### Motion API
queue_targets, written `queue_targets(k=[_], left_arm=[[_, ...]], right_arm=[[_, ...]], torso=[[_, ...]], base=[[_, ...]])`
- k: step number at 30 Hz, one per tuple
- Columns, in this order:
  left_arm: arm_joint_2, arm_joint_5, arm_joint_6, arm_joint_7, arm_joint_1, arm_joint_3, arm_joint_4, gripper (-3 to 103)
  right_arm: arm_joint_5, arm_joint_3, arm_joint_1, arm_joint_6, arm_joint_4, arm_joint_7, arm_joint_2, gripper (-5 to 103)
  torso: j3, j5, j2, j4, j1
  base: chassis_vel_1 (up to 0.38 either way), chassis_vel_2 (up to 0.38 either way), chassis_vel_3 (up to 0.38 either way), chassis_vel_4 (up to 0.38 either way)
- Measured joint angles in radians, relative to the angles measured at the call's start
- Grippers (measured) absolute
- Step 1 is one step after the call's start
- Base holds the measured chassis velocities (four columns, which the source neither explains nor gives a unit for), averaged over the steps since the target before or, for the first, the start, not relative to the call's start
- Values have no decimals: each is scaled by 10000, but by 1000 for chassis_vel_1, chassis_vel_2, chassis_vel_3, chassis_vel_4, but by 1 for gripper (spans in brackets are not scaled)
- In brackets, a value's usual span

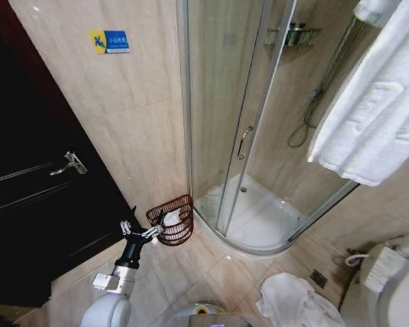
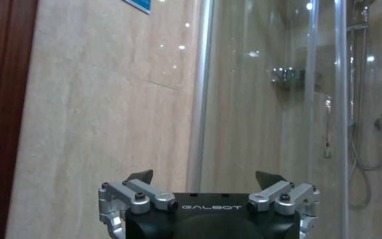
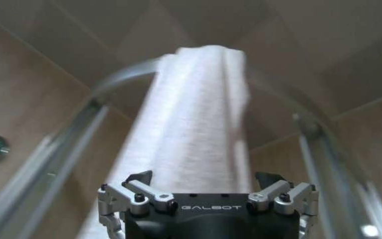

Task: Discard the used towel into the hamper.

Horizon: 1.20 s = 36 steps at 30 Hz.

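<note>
Head view of a tiled bathroom: the hamper, a small dark red wire basket, stands on the floor at the corner where the wall meets the shower enclosure, with white cloth already showing inside it. The left gripper is held level well above the basket, fingers spread apart and empty. The right gripper, also spread and empty, points up at a hanging white towel. Another white towel lies crumpled on the floor, near right. It looks soft, light and floppy, likely easiest pinched at a raised fold.
</note>
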Motion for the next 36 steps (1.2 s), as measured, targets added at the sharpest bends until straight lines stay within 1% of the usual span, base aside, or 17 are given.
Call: queue_targets(k=[2,4,7,9,11,14,15,16,17,19,23,24,26,30,34,35,36], left_arm=[[-2,0,0,0,0,1,0,100],[-1,0,0,1,0,0,0,100],[1,0,0,0,0,0,0,100],[1,0,0,0,0,-1,0,100],[2,0,0,0,0,-2,0,100],[2,0,0,0,0,-2,0,100],[2,0,0,0,0,-2,0,100],[2,0,0,0,0,-3,0,100],[1,0,0,0,0,-2,0,100],[1,0,0,0,0,-2,0,100],[1,0,0,0,0,-2,0,100],[1,0,0,0,0,-2,0,100],[2,0,0,0,0,-2,0,100],[2,0,0,0,0,-2,0,100],[2,0,0,0,0,-2,0,100],[1,0,0,0,0,-2,0,100],[2,0,0,0,0,-2,0,100]], right_arm=[[322,-122,189,5,-238,-4,-211,100],[454,-130,200,8,-264,-35,-255,100],[1265,-134,222,60,-296,-468,-385,100],[1445,-135,208,71,-295,-553,-416,100],[1846,-143,172,79,-336,-712,-535,100],[1881,-169,127,141,-613,-837,-709,100],[1879,-169,108,160,-673,-846,-756,103],[1893,-139,29,188,-812,-863,-889,103],[2007,-52,-127,209,-1019,-876,-1148,95],[2057,-9,-203,223,-1134,-888,-1295,95],[2460,152,-569,278,-1589,-915,-2060,94],[2460,152,-569,278,-1589,-915,-2060,94],[2558,218,-773,257,-1815,-872,-2425,94],[2661,292,-1062,163,-2028,-795,-2672,94],[2594,308,-1171,70,-2206,-765,-2726,90],[2596,311,-1198,4,-2231,-761,-2726,80],[2607,311,-1231,-8,-2230,-760,-2726,80]], torso=[[-1,-3,0,0,0],[-1,-6,0,1,0],[-1,-14,1,3,0],[-1,-14,0,3,0],[-1,-15,0,5,0],[-1,-14,0,5,-1],[-1,-10,0,5,-1],[-1,-5,0,4,0],[0,-6,0,3,0],[-1,-8,0,3,0],[-1,-10,-2,3,0],[-1,-10,-2,3,0],[-1,-17,-1,4,-1],[-1,-12,-1,4,0],[-1,-10,-2,4,0],[-1,-7,-1,3,0],[-1,-8,-1,3,0]], base=[[-54,-38,29,35],[-27,-14,9,11],[0,0,0,0],[0,0,0,0],[0,0,0,0],[0,0,0,0],[0,0,0,0],[0,0,0,0],[0,0,0,0],[0,0,0,0],[0,0,0,0],[0,0,0,0],[0,0,0,0],[0,0,0,0],[0,0,0,0],[0,0,0,0],[0,0,0,0]])
